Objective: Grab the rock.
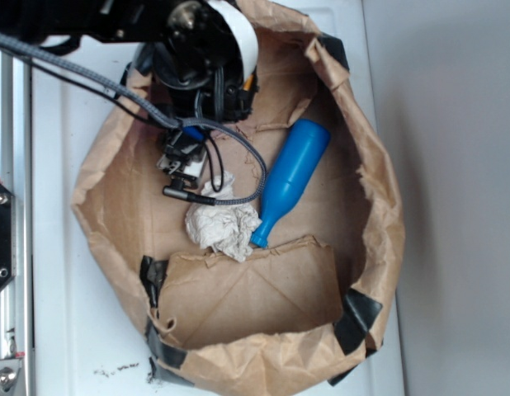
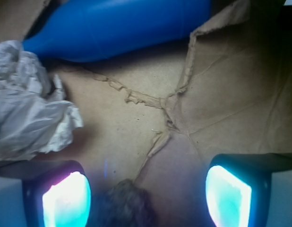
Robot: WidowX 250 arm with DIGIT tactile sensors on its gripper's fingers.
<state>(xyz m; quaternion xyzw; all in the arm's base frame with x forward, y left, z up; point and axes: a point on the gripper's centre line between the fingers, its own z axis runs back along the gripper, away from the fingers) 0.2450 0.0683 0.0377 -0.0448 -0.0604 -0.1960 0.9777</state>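
Paper, brown and torn, is spread as a walled bag [image 1: 379, 206] on a white table [image 1: 57, 322], with black tape [image 1: 358, 318] at its rim. In the exterior view, left to right, the gripper [image 1: 182, 169] is seen at 10 o'clock, a wad [image 1: 222, 223] just below it, and a bottle [image 1: 292, 177] touching the wad. In the wrist view the jaws are held apart, with the rock [image 2: 124, 205] between them at 6 o'clock, blurred and cut off by the frame. The rock is hidden under the arm in the exterior view.
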